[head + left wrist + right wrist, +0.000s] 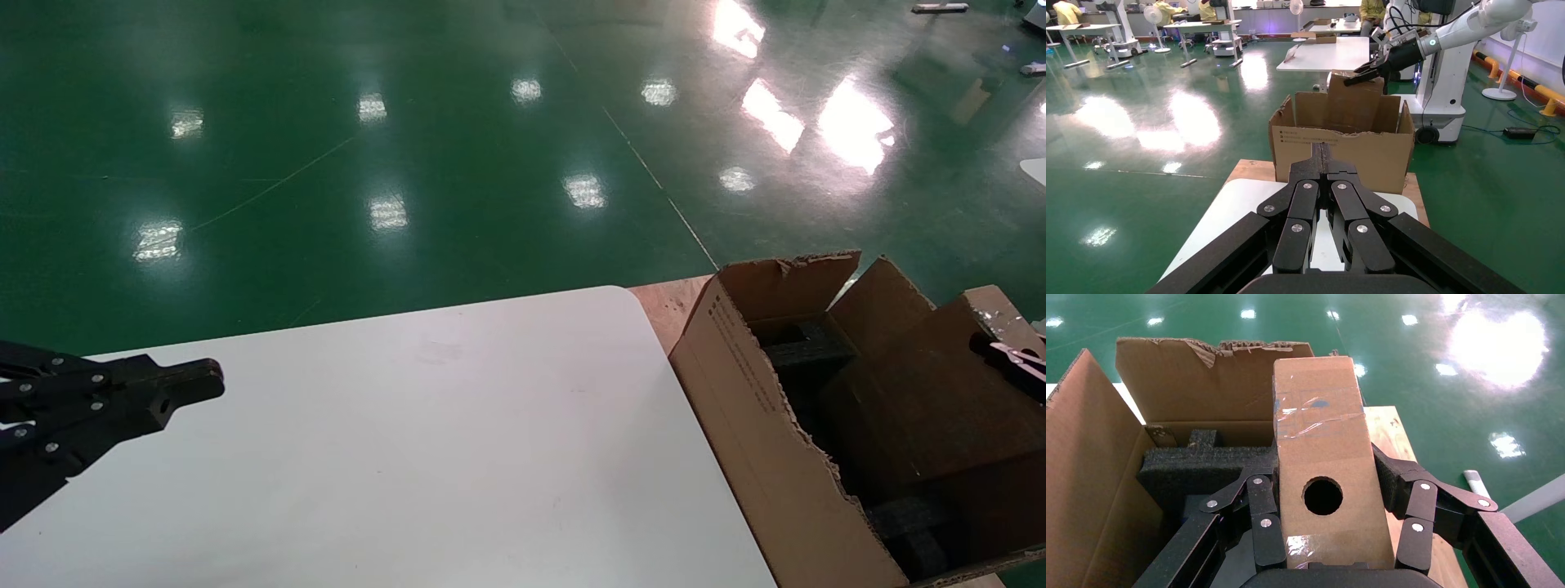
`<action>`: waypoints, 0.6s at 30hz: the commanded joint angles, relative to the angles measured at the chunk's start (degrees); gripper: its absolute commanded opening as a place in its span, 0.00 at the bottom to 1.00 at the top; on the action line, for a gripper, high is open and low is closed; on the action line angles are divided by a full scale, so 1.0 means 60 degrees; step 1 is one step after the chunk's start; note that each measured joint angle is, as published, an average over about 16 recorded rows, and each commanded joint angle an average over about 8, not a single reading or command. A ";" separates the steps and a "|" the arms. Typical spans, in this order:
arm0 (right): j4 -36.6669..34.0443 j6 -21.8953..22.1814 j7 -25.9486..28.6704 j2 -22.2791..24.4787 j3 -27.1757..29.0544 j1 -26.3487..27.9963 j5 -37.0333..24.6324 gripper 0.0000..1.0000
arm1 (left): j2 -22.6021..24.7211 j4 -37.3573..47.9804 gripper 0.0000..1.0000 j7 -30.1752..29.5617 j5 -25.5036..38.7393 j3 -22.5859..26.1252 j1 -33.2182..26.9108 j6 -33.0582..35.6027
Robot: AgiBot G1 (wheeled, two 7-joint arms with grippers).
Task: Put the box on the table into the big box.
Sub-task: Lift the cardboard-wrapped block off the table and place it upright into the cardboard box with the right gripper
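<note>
1. One box (1324,459), small, flat and brown, sits between the jaws of the right gripper (1333,523), which pinches its two narrow sides; a round dark hole shows in the broad face.
2. We place it over the big box (760,425), which stands just right of the table (409,441); in the head view the held box (923,384) hangs above the carton's open top, black foam blocks (1199,465) beneath it.
3. We judge it light and fairly stiff: plain cardboard, taped at both ends, no sag under the grip.
4. Tape patches look slick; bare cardboard on the narrow sides seems the better hold, as now.
5. Hard squeezing could dent the walls, we reckon, so moderate pressure suits.
6. Ragged torn flaps on the carton may catch an edge on the way down.
7. Left gripper (196,388) is parked over the table's near left part, fingers pressed together, holding nothing.
</note>
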 commanded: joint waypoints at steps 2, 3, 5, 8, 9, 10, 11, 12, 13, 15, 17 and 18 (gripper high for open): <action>-0.0078 0.0031 -0.0043 -0.0041 -0.0076 0.0089 -0.0023 0.00 | 0.0000 0.0000 0.00 0.0000 0.0000 0.0000 0.0000 0.0000; -0.0108 0.0043 -0.0055 -0.0066 -0.0102 0.0120 -0.0032 0.00 | 0.0000 0.0000 0.00 0.0000 0.0000 0.0000 0.0000 0.0000; -0.0170 0.0061 -0.0080 -0.0125 -0.0158 0.0186 -0.0057 0.00 | 0.0000 0.0000 0.00 0.0000 0.0000 0.0000 0.0000 0.0000; -0.0262 0.0079 -0.0123 -0.0227 -0.0247 0.0285 -0.0100 0.00 | 0.0000 0.0000 0.00 0.0000 0.0000 0.0000 0.0000 0.0000; -0.0288 0.0083 -0.0139 -0.0261 -0.0277 0.0318 -0.0115 0.00 | 0.0000 0.0000 0.00 0.0000 0.0000 0.0000 0.0000 0.0000; -0.0314 0.0086 -0.0156 -0.0297 -0.0309 0.0353 -0.0131 0.00 | 0.0000 0.0000 0.00 0.0000 0.0000 0.0000 0.0000 0.0000; -0.0340 0.0089 -0.0173 -0.0332 -0.0342 0.0388 -0.0146 0.00 | 0.0000 0.0000 0.00 0.0000 0.0000 0.0001 0.0000 0.0000; -0.0365 0.0093 -0.0190 -0.0364 -0.0373 0.0423 -0.0161 0.00 | 0.0000 0.0000 0.00 0.0000 0.0000 0.0001 0.0000 0.0000; -0.0389 0.0096 -0.0206 -0.0394 -0.0405 0.0458 -0.0175 0.00 | 0.0000 0.0000 0.00 0.0000 0.0000 0.0001 0.0000 0.0000; -0.0440 0.0100 -0.0239 -0.0450 -0.0469 0.0528 -0.0204 0.00 | 0.0000 0.0000 0.00 0.0000 0.0000 0.0001 0.0000 0.0000; -0.0494 0.0100 -0.0268 -0.0494 -0.0534 0.0598 -0.0232 0.00 | 0.0000 0.0000 0.00 0.0000 -0.0001 0.0001 0.0000 0.0000; -0.0522 0.0098 -0.0282 -0.0510 -0.0565 0.0630 -0.0245 0.00 | 0.0000 0.0000 0.00 0.0000 -0.0001 0.0001 0.0000 0.0000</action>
